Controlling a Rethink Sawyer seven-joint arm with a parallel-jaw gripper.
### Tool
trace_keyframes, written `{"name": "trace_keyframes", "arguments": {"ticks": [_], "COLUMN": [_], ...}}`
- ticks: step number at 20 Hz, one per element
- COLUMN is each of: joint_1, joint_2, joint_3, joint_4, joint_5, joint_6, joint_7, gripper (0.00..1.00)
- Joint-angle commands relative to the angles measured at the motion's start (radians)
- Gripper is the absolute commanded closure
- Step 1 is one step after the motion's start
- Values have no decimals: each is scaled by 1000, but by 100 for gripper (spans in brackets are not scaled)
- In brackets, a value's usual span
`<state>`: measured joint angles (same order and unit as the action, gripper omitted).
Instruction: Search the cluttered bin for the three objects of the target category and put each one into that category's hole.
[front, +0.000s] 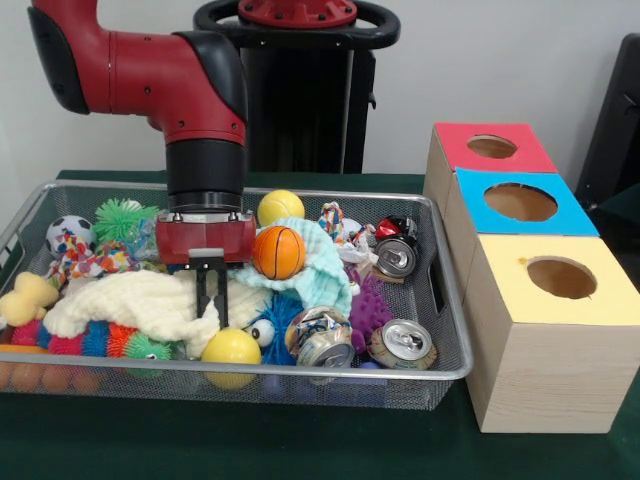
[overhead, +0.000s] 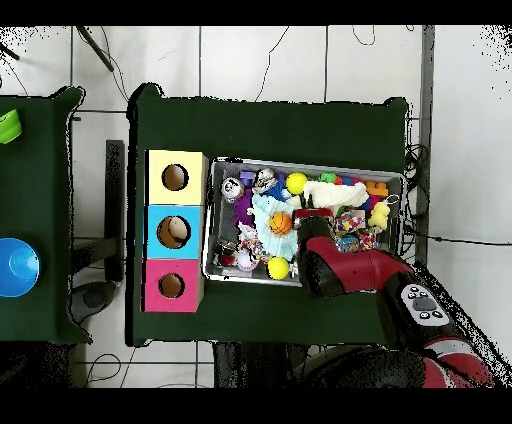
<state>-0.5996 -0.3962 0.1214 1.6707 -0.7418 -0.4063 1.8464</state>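
Observation:
The wire mesh bin (front: 330, 372) lies in front of me, full of clutter; it also shows in the overhead view (overhead: 300, 165). My gripper (front: 211, 322) hangs over the bin's middle left, open by a narrow gap, with its tips down in a white fluffy cloth (front: 140, 300). It holds the cloth. A pale yellow soft toy (front: 25, 298) lies at the bin's left end; I see no beak on it. A blue fuzzy toy with googly eyes (front: 270, 325) sits right of the gripper. No tiger shows. The red-topped box's hole (front: 492, 146) is in the middle of its top.
The blue-topped box (front: 520, 202) and yellow-topped box (front: 561, 277) stand in a row with the red one, right of the bin. Yellow balls (front: 281, 205) (front: 231, 347), an orange basketball (front: 279, 252), crushed cans (front: 397, 257) (front: 402, 343) and a soccer ball (front: 68, 232) crowd the bin.

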Motion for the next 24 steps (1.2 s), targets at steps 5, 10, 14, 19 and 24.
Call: {"name": "trace_keyframes", "arguments": {"ticks": [5,10,14,19,24], "joint_1": [18,-43,-171,-132,-72], "joint_2": [28,-154,-331,-423,-415], "joint_3": [0,150,370,349,281], "joint_4": [-67,87,264,299,285], "joint_5": [17,-8,162,194,201], "joint_6": [-37,152,383,411,381], "joint_7": [104,167,208,132,141], "gripper": [100,100,100,100,100]}}
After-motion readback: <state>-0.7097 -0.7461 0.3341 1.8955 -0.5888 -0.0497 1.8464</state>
